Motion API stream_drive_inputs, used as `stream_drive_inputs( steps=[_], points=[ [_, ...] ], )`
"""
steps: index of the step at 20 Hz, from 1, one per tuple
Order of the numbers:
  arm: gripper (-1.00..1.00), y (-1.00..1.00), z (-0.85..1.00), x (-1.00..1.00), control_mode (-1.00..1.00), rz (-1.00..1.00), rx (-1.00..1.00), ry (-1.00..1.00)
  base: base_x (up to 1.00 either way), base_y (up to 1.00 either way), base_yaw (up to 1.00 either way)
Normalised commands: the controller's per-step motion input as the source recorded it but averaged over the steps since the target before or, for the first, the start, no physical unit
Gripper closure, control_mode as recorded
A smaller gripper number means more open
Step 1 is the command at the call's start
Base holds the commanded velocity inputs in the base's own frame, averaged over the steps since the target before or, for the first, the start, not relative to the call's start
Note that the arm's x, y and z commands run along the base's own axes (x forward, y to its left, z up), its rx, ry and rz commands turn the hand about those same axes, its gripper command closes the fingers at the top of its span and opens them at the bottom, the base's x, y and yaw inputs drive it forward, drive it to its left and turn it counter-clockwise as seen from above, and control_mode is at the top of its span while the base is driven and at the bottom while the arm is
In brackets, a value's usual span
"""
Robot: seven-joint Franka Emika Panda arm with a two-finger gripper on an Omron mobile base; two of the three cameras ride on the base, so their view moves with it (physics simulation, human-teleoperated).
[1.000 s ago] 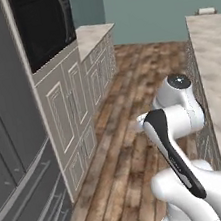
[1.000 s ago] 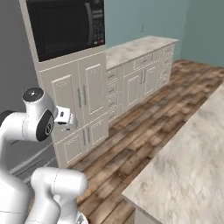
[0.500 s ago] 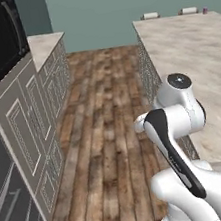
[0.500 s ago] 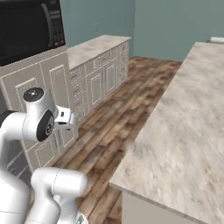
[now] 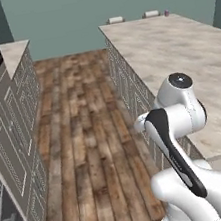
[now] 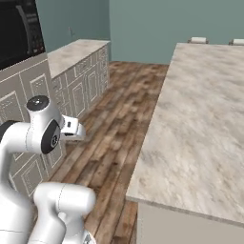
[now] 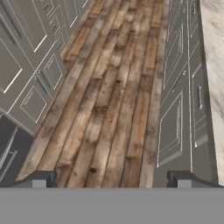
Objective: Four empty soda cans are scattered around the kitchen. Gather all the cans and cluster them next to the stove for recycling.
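Observation:
A small purple soda can (image 5: 166,12) stands far off, at the far end of the island counter (image 5: 175,56). My gripper (image 7: 111,181) is open and holds nothing; its fingertips (image 7: 39,179) stand wide apart over the wood plank floor (image 7: 109,100). The hand (image 6: 75,129) is tucked close to the arm, well above the floor of the aisle. The stove is out of view.
Cream cabinets (image 5: 11,143) with a beige counter (image 6: 76,52) line the left of the aisle. Above them sits a black built-in microwave (image 6: 19,33). The long island (image 6: 205,119) bounds the right. Two pale seat backs (image 5: 133,17) stand at its far end.
The base has turned right, so both base views swung from the microwave wall to looking down the aisle and along the island. The arm's pose and open gripper stay the same.

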Motion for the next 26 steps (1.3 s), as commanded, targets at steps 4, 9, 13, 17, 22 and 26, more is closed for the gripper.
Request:
stream_drive_inputs(
  steps=[4, 9, 13, 17, 22, 26],
  points=[
    [-1.0, 0.0, 0.0, 0.0, 1.0, 0.0, 0.0, 0.0, 0.3, 0.51, -0.32],
    [-1.0, 0.0, 0.0, 0.0, 1.0, 0.0, 0.0, 0.0, 0.5, 0.4, -0.34],
    [-1.0, 0.0, 0.0, 0.0, 1.0, 0.0, 0.0, 0.0, 0.72, 0.5, -0.25],
    [-1.0, 0.0, 0.0, 0.0, 1.0, 0.0, 0.0, 0.0, 0.76, 0.62, -0.18],
    [-1.0, 0.0, 0.0, 0.0, 1.0, 0.0, 0.0, 0.0, 0.73, 0.64, -0.16],
    [-1.0, 0.0, 0.0, 0.0, 1.0, 0.0, 0.0, 0.0, 0.79, 0.56, -0.21]
  ],
)
